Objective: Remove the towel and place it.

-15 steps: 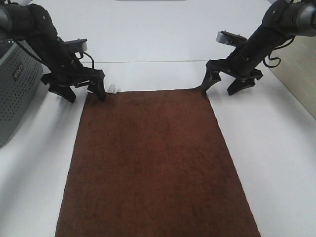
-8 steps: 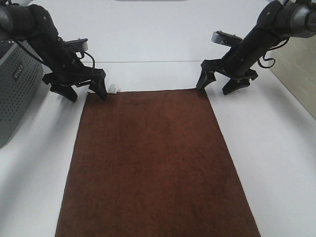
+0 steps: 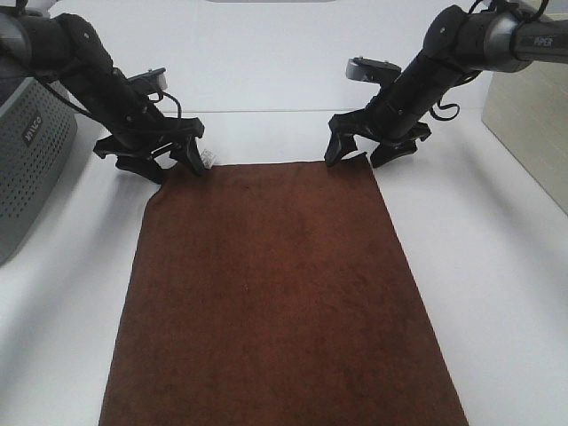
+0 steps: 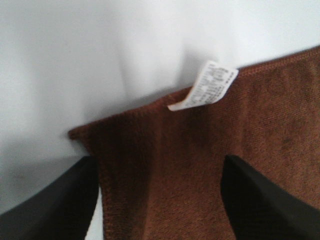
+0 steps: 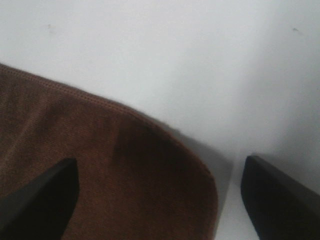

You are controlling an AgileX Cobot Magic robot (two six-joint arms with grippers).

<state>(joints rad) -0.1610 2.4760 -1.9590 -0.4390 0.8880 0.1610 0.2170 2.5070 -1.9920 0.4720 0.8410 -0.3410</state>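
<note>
The dark brown towel (image 3: 280, 293) lies flat on the white table (image 3: 497, 266), its long side running toward the camera. Its white tag (image 3: 206, 158) is at the far left corner. My left gripper (image 3: 175, 169) is open and straddles that corner. In the left wrist view the corner (image 4: 165, 150) and tag (image 4: 202, 86) lie between the gripper's (image 4: 157, 165) fingers (image 4: 50, 200). My right gripper (image 3: 353, 161) is open and straddles the far right corner. The right wrist view shows that corner (image 5: 125, 175) between the gripper's (image 5: 160, 162) fingers (image 5: 280, 195).
A grey perforated bin (image 3: 27, 169) stands at the left edge, close behind the left arm. A beige block (image 3: 528, 124) stands at the right edge. The towel's near end runs out of the exterior view at the bottom.
Both grippers have moved inward along the towel's far edge, the left one rightward and the right one leftward, and now sit over the corners. The far right corner is slightly rumpled.
</note>
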